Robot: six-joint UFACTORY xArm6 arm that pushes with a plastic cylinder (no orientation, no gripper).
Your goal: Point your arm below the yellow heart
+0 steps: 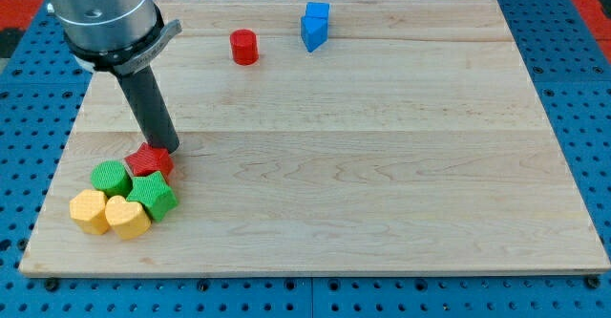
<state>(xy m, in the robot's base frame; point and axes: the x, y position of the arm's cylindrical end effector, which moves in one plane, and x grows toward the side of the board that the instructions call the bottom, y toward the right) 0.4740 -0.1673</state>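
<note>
On the wooden board [382, 165], my tip [170, 152] touches the red star block [149, 160], above the yellow heart [128, 217]. There is no pincer to report. Reaching below the heart is not yet done.

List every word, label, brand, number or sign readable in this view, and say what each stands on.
None: no readable text shows anywhere in the camera view.
The wooden board, the red cylinder, the blue block and the cluster at the view's lower left, including the yellow heart, carry no markings.
The arm's grey housing shows no legible label.
My tip rests at the red block, above the heart.
</note>
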